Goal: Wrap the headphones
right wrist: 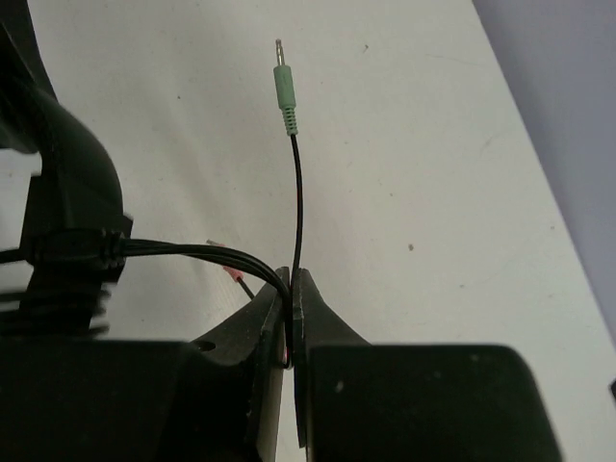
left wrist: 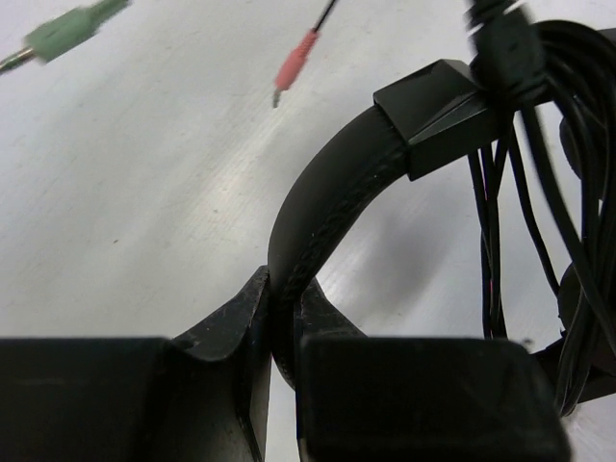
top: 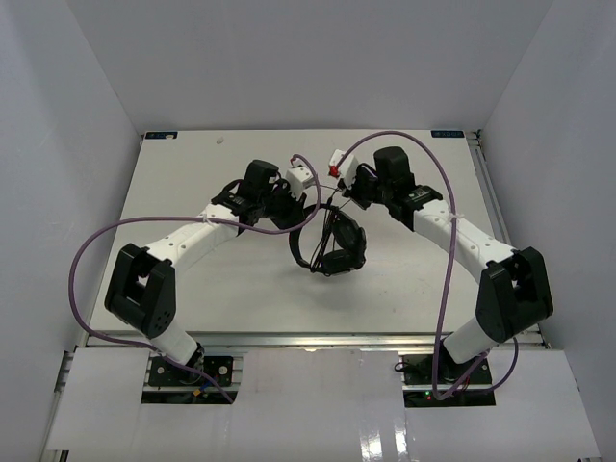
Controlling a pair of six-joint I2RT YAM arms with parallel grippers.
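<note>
Grip first: left gripper (left wrist: 274, 327) clamped shut on the headband (left wrist: 327, 192) of the headphones (top: 337, 245), near the middle of the table (top: 192, 173) between both arms; right gripper (right wrist: 289, 318) pinched shut on the thin cord (right wrist: 295, 192), a short way below the green plug (right wrist: 285, 96). Several cord loops seemingly bunched by the earcup side, only a short tail left. To finish well: hold the headband clamp firm, lead the tail round the bundle under light tension, avoid yanking the plugs, tuck the end in. Just beyond, red plug (left wrist: 294, 65) loose. Underneath, plain white table, matte, faintly speckled; farther out, bare white walls (top: 77, 144) closing it in on three sides.
</note>
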